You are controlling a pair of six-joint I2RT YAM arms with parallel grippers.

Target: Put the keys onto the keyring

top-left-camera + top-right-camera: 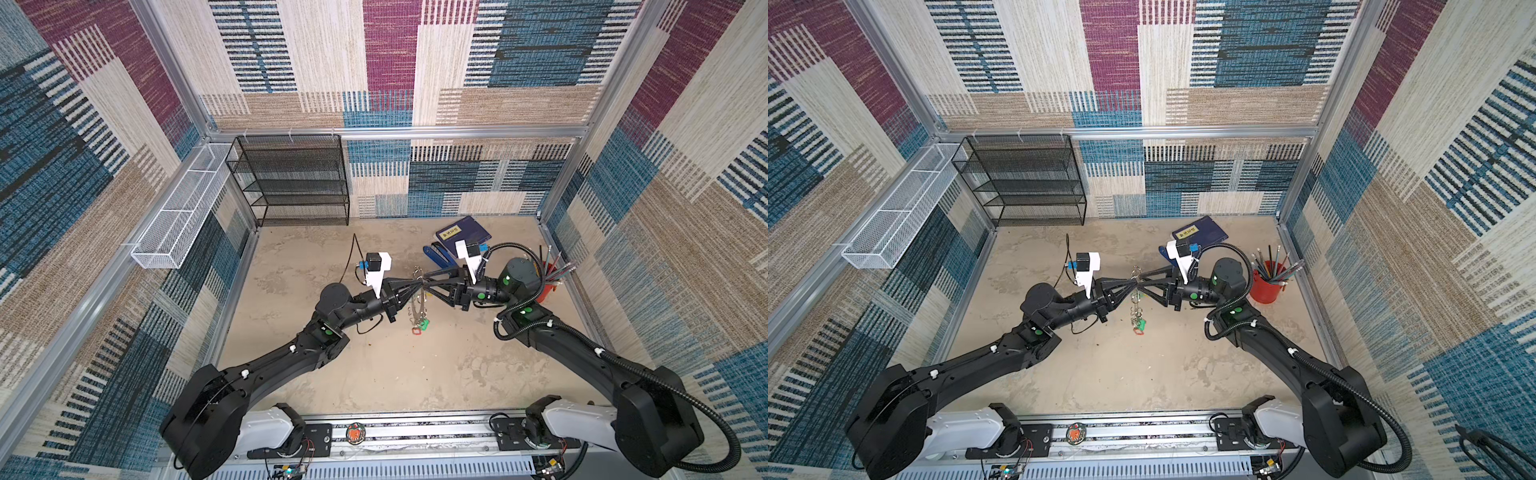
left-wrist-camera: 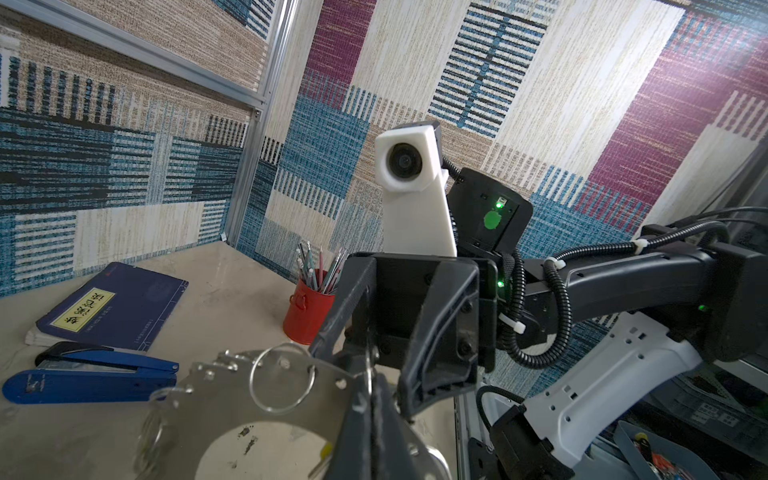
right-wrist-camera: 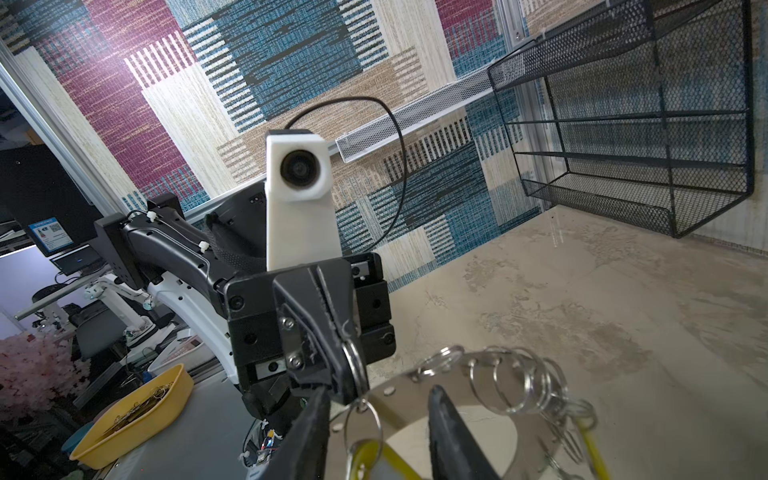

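In a top view the keyring (image 1: pixel 417 309) is showing edge-on at mid-frame, too thin for counting its split rings, and the keys (image 1: pixel 422 324) below it are reading as green and red specks. In the right wrist view the frame edge is cutting off a yellow tag (image 3: pixel 390 457) and the right tool (image 3: pixel 379 390), whose parted fingers are hiding part of the keyring.
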